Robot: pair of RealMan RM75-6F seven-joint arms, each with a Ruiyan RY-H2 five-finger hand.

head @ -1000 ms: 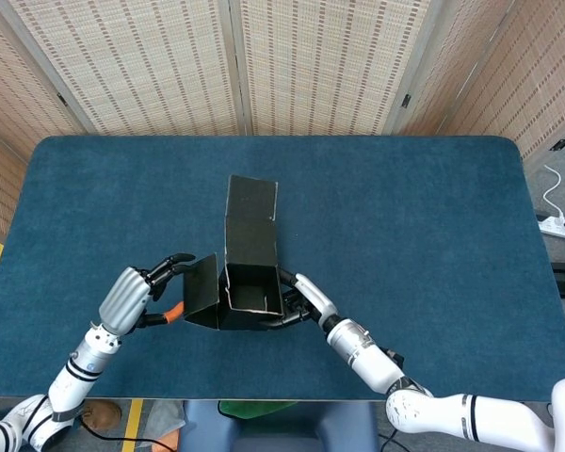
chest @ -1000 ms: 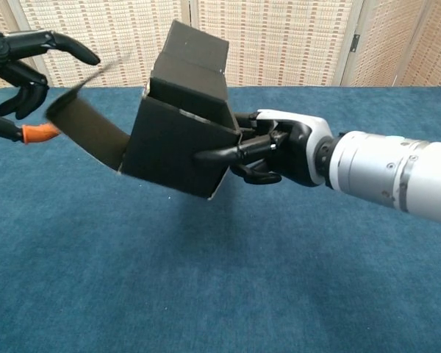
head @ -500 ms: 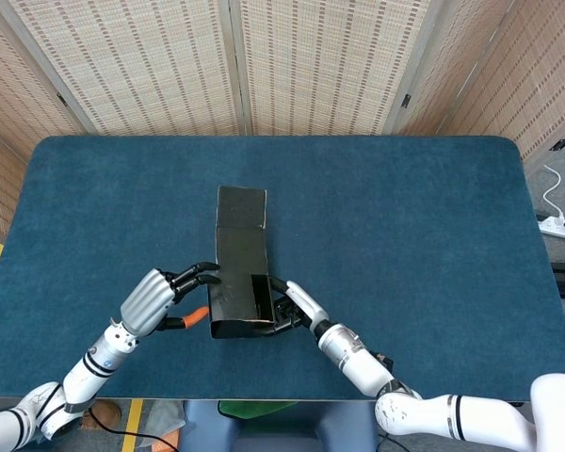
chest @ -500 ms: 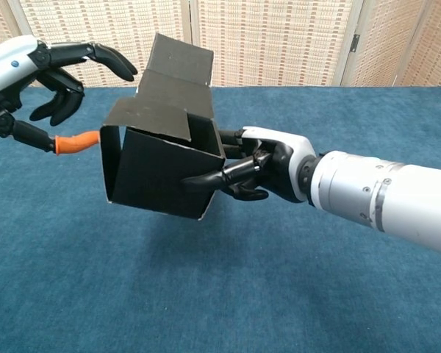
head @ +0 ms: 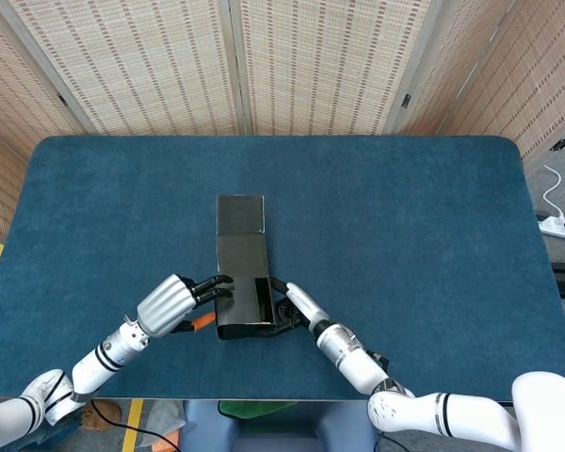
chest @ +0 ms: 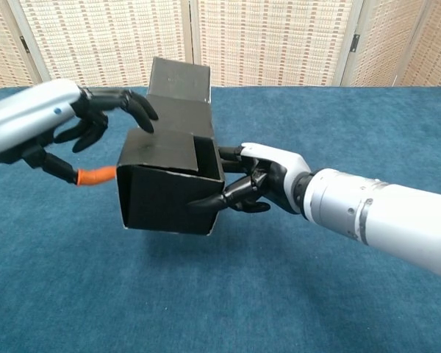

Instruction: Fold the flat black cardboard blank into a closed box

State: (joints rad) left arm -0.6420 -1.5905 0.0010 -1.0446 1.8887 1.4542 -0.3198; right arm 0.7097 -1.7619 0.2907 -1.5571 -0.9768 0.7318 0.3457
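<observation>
The black cardboard box point(chest: 169, 198) is partly folded and held off the blue table, its open end facing up. My right hand point(chest: 261, 184) grips its right wall, one finger across the front edge and others behind. My left hand point(chest: 95, 118) reaches over from the left, fingertips pressing a side flap point(chest: 162, 151) down flat over the opening; its orange-tipped thumb point(chest: 95, 176) touches the left wall. The long lid flap point(chest: 178, 77) sticks out at the far end. From the head view the box point(head: 240, 282) lies between left hand point(head: 174, 301) and right hand point(head: 292, 306).
The blue table point(head: 405, 235) stretches wide on all sides of the box. Woven screen panels point(head: 292, 66) stand behind its far edge. A white power strip point(head: 557, 226) lies on the floor past the right edge.
The left side flap, sticking out a second ago, has been pushed over and now lies flat on the box under the left fingertips. The box has tilted level and dropped lower.
</observation>
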